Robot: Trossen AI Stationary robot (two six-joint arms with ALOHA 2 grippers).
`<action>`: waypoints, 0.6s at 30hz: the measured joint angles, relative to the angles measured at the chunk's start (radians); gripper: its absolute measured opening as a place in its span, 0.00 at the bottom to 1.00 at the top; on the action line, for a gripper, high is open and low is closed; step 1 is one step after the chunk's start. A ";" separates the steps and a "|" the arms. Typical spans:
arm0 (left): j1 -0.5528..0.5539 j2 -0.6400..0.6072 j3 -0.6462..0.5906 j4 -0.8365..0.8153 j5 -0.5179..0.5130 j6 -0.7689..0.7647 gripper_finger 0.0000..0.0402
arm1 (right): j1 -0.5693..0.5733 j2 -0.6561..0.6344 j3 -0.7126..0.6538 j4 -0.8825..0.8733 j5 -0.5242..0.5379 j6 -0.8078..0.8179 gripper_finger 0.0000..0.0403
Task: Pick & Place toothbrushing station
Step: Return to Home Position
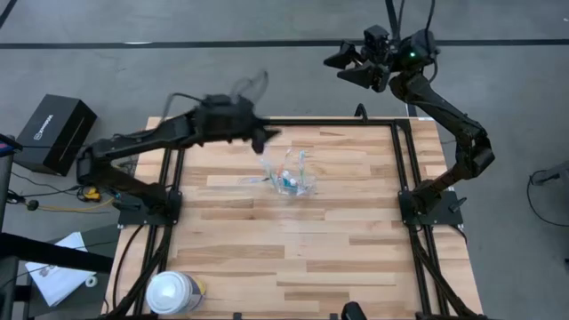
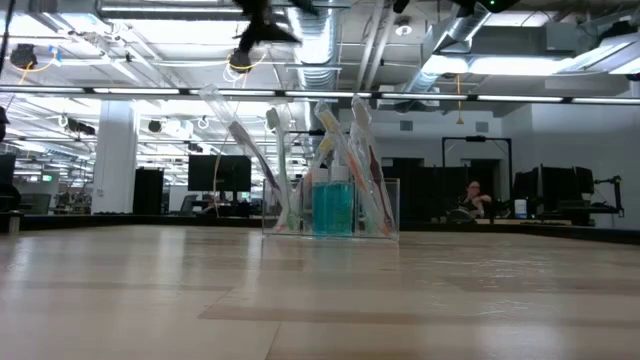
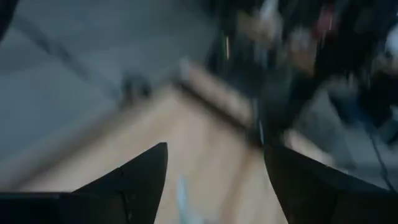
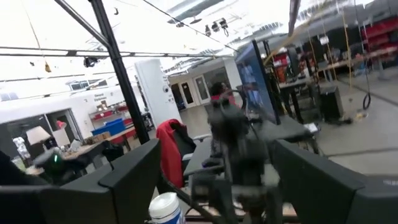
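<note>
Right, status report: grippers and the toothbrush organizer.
Left gripper open, empty, over table beside clear organizer. Right gripper open, raised beyond the table edge. Toothbrushes standing in organizer. White canister at table corner, well clear.

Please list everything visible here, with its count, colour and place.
organizer: one, clear, table middle
toothbrushes: several, pale translucent, standing in the organizer
bottles: two, blue, inside the organizer
canister: one, white, table corner on the left arm's side
box: one, black, off the table, left
table: one, light wood
person: one, far behind the table
left gripper: dark, jaws open, over the table beside the organizer
right gripper: dark, jaws open, beyond the table's edge
</note>
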 joint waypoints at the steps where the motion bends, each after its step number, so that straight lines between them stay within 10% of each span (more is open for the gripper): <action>1: 0.000 -0.023 0.000 0.057 -0.043 0.030 0.65 | 0.002 0.000 0.000 0.014 0.005 0.000 0.75; 6: 0.025 -0.135 0.002 0.303 -0.141 0.144 0.62 | 0.015 0.000 0.000 0.043 0.058 -0.030 0.75; 18: 0.058 -0.459 0.001 0.273 -0.141 0.079 0.53 | -0.084 -0.045 -0.002 0.124 0.047 0.117 0.75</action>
